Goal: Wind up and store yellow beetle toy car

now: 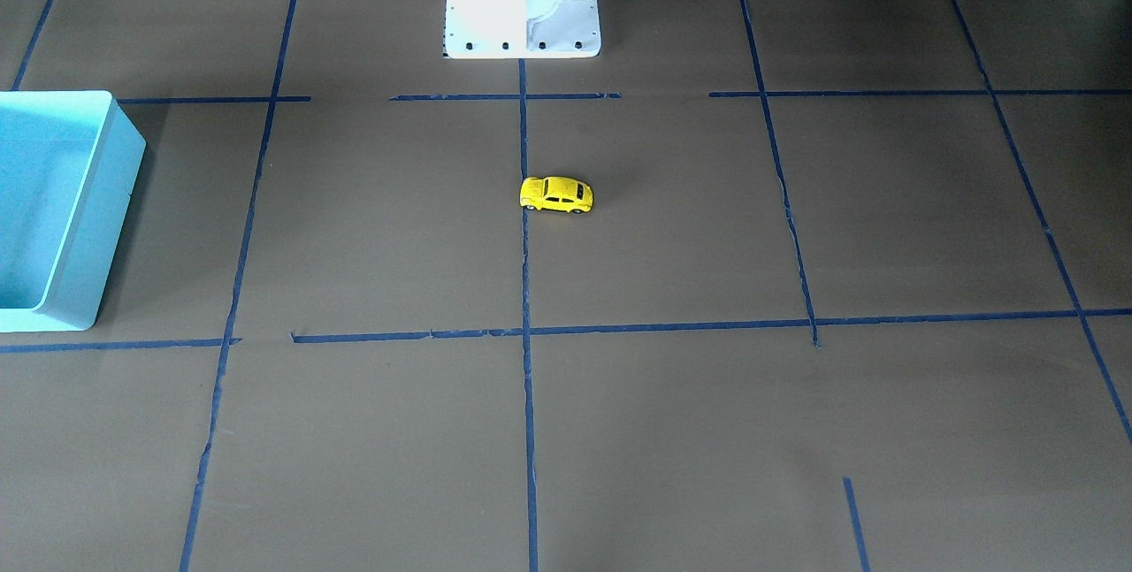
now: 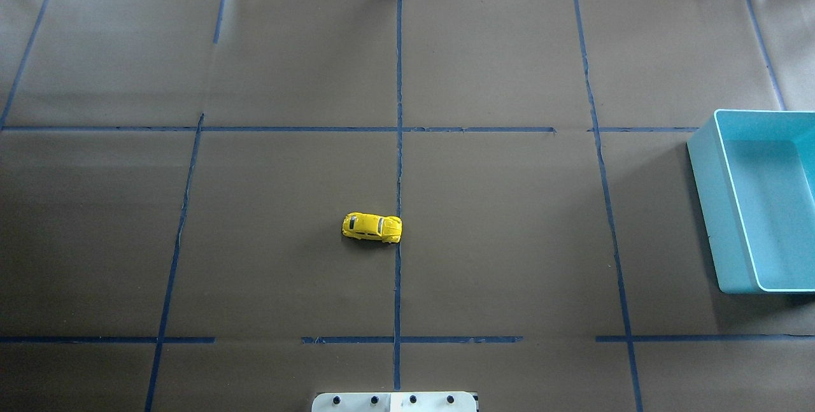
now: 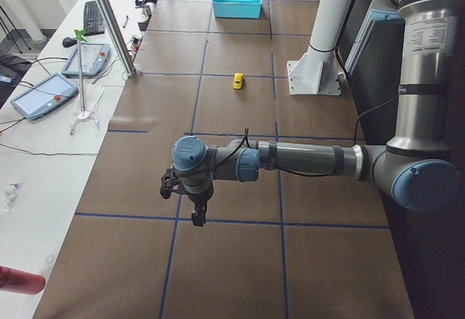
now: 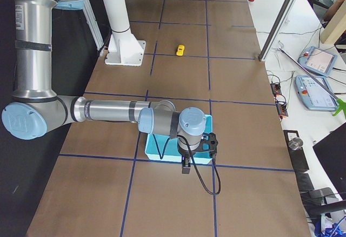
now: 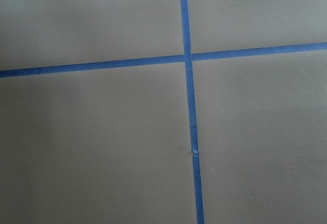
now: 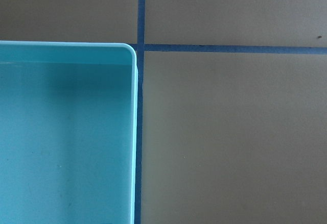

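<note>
The yellow beetle toy car (image 1: 556,194) stands on its wheels near the middle of the brown table, beside the centre tape line; it also shows in the overhead view (image 2: 372,227) and small in both side views (image 3: 237,81) (image 4: 180,49). The light blue bin (image 2: 716,208) stands empty at the table's right end (image 1: 93,227). My left gripper (image 3: 197,217) hangs over the table's left end, far from the car. My right gripper (image 4: 185,167) hangs by the bin's outer corner (image 6: 134,132). Whether either gripper is open or shut I cannot tell.
The white robot base (image 1: 522,15) stands at the table's robot-side edge, behind the car. Blue tape lines (image 5: 188,106) grid the brown paper. Tablets and cables (image 3: 43,92) lie on the white bench past the table's far edge.
</note>
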`<action>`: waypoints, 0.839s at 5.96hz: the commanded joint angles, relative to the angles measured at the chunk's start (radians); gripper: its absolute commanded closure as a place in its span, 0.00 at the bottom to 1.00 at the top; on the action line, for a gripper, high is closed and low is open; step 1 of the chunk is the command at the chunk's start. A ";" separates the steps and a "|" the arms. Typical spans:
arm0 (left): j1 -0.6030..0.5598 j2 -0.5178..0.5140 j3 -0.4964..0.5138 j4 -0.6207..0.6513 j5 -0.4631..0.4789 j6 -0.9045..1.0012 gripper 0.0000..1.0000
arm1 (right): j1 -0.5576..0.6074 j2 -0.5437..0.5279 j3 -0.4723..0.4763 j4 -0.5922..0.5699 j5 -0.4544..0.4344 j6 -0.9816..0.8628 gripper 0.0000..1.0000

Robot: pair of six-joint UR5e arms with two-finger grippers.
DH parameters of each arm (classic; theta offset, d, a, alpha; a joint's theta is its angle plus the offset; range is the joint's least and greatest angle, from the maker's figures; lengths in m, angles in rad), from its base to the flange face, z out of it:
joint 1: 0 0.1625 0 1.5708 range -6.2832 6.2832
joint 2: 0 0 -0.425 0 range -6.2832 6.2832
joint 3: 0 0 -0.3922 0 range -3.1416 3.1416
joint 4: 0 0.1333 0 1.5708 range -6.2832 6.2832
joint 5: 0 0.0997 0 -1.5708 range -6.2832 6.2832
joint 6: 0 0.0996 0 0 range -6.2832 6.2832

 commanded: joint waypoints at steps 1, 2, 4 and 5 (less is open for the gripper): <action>0.001 -0.001 0.000 0.000 0.000 -0.001 0.00 | 0.000 -0.001 -0.008 -0.001 0.000 0.000 0.00; -0.001 0.001 -0.001 -0.002 0.000 0.001 0.00 | 0.000 -0.001 -0.008 -0.001 0.000 0.002 0.00; 0.001 -0.002 -0.006 -0.008 0.006 0.001 0.00 | 0.000 -0.001 -0.008 -0.001 0.000 0.002 0.00; 0.002 -0.008 -0.021 -0.021 -0.003 0.004 0.00 | 0.000 -0.001 -0.008 0.001 0.000 0.002 0.00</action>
